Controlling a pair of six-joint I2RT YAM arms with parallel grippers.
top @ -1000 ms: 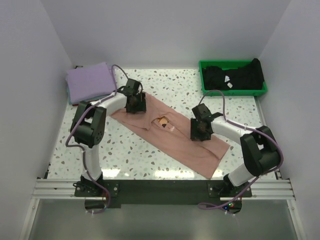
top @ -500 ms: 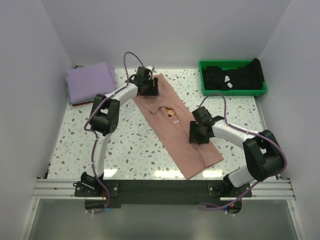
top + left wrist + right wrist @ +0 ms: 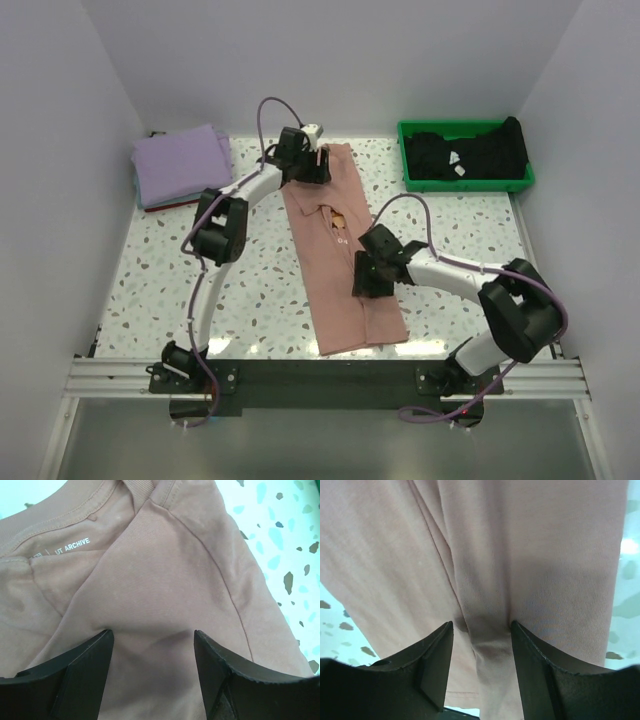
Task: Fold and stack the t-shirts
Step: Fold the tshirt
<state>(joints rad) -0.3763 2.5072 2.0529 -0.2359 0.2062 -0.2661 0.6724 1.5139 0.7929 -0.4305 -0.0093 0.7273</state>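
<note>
The salmon-pink t-shirt [image 3: 340, 310] lies folded into a long strip on the table, collar at the far end, its small chest print [image 3: 338, 220] facing up. My left gripper [image 3: 312, 166] is at the collar end. In the left wrist view [image 3: 152, 640] its jaws stand apart over the shoulder cloth [image 3: 165, 570], tips against it. My right gripper [image 3: 362, 278] is on the strip's lower half. In the right wrist view [image 3: 482, 630] its fingers stand apart over a raised ridge of the cloth [image 3: 530, 555]. A folded lavender t-shirt [image 3: 180, 165] lies at the far left.
A green tray [image 3: 470, 185] at the far right holds black t-shirts [image 3: 465, 152]. Something red and teal shows under the lavender shirt's near edge [image 3: 165, 207]. White walls close in the table on three sides. The terrazzo tabletop [image 3: 250, 290] shows to the left of the strip.
Both grippers swung the pink shirt from a diagonal lie to nearly straight along the table: the left went far and right with the collar, the right came left and nearer with the hem.
</note>
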